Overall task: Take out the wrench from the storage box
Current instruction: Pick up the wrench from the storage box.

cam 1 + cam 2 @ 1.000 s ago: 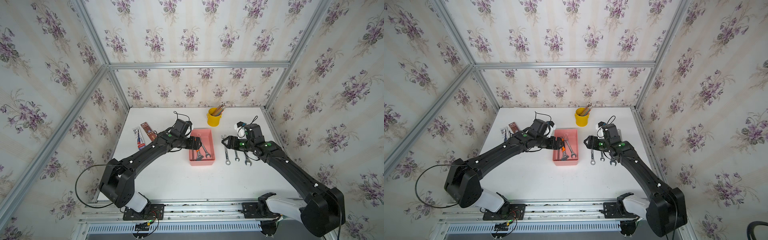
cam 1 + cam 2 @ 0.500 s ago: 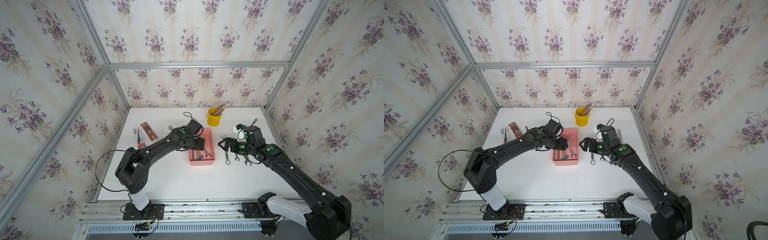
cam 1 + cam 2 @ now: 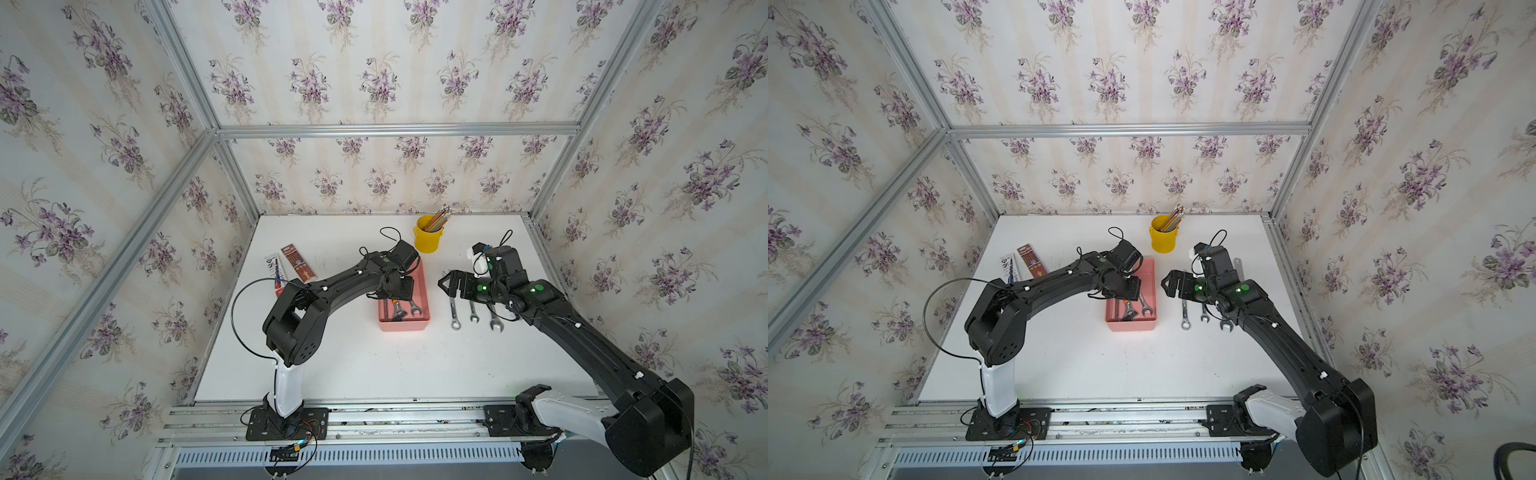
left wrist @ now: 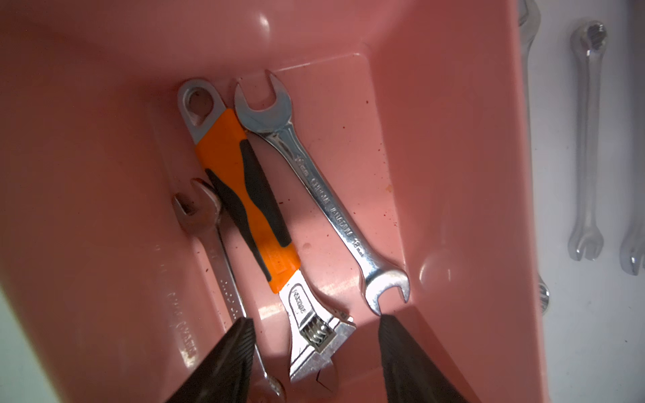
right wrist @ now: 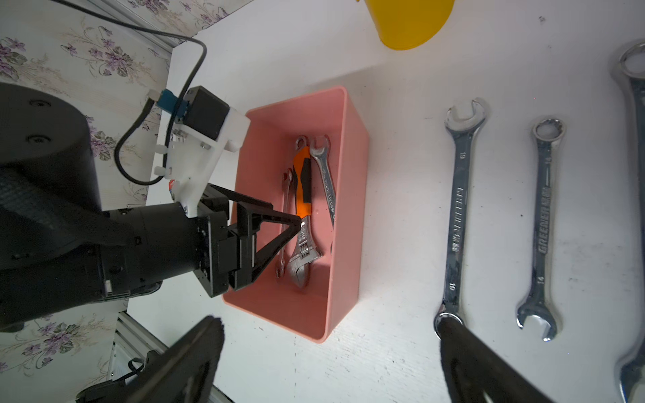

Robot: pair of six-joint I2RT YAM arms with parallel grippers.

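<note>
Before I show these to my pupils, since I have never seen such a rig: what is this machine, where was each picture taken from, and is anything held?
These are two black robot arms fixed at the edge of a white table. Two pictures come from a twin camera overhead, looking down on everything. The other two come from a camera on each arm's wrist, so they see the work close up. The left hand reaches into the pink storage box, its jaws apart on either side of the head of the orange-handled adjustable wrench; nothing is gripped yet. Two plain spanners lie beside it in the box. The right hand is open and empty, near three loose spanners on the table. A yellow pencil cup and some flat packets lie farther off.
</note>
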